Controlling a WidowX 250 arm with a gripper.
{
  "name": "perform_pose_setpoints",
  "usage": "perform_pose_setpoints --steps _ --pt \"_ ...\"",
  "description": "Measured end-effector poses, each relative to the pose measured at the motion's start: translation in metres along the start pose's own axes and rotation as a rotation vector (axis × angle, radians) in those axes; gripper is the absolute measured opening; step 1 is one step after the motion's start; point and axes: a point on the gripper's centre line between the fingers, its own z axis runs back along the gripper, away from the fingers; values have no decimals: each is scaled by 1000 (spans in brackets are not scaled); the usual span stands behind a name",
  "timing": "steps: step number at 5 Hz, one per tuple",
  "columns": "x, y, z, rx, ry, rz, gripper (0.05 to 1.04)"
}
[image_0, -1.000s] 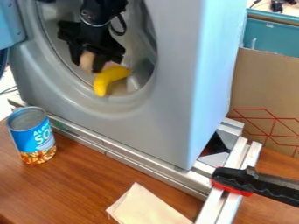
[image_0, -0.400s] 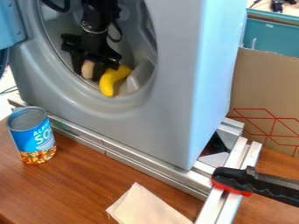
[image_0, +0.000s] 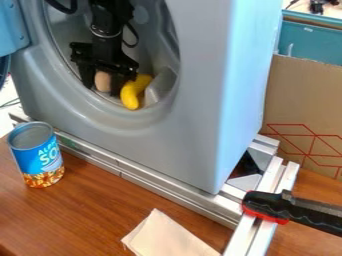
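A robot's black hand clamps a tan object inside a washer drum, fingers flanking it for grip; just beside the hand, a banana lies low, likely settled by the drum's curve.

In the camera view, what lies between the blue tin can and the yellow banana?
From the can to the banana, the camera view shows the metal rail, then the grey machine front below its round opening.

Single fixed cam, looks down at a slant over the wood tabletop, fairly close, facing the grey washing-machine drum opening and front panel.
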Motion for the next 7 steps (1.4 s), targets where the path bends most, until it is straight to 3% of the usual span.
perform_pose_setpoints --steps 1,3,4,5,6,7 --pt "-1 3 2 -2 -10 17 1003" --pt "-11 21 22 5 -41 43 1001" --pt "-26 29 42 -8 -93 41 1001" --pt "-50 35 45 -65 -94 -8 1001" --pt "-94 44 50 -76 -78 -57 1001" --pt "-137 47 47 -68 -20 -103 1001"
